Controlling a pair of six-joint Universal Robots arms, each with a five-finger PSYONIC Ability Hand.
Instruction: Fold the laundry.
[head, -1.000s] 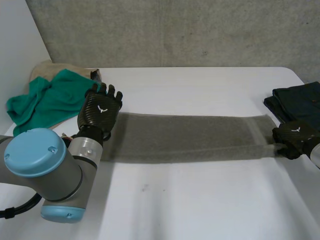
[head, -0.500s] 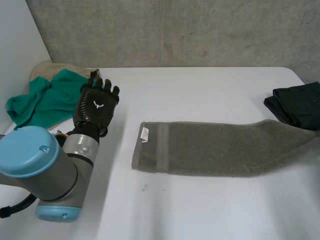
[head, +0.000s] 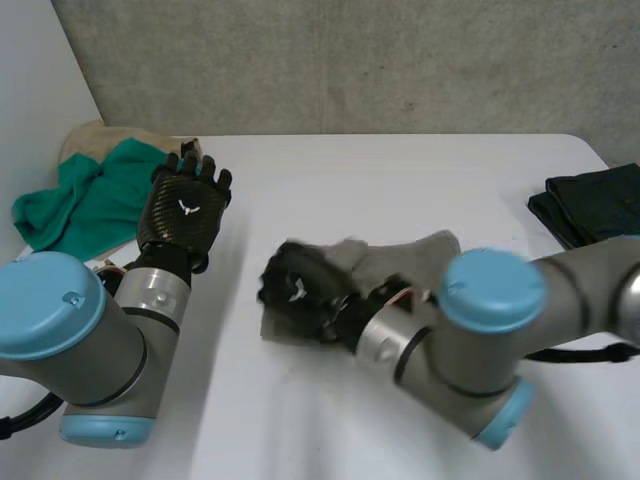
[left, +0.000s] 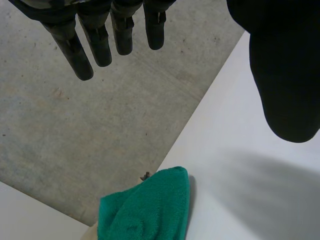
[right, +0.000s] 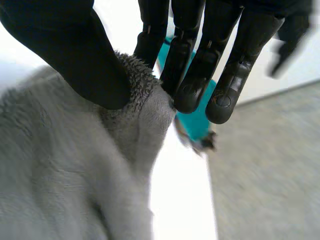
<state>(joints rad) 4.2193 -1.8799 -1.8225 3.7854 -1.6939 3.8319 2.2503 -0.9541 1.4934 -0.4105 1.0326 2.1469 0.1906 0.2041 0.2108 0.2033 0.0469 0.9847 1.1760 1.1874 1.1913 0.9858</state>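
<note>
Just beside the green cloth (head: 85, 200) lying on a beige cloth (head: 88, 135), the left hand (head: 185, 212) is clear of the towel, and its own wrist view shows what the head view hides: fingers (left: 80, 55) straight, apart from the thumb, holding nothing. The right hand (head: 297, 292) is at the end of the grey towel (head: 400, 262) nearest the left hand. Its wrist view shows thumb and fingers pinching a towel edge, and the towel, stretched flat half a second ago, is now bunched, partly hidden by the right arm. Just beyond that arm, a dark folded cloth (head: 590, 205) lies at the edge of the table (head: 400, 170).
</note>
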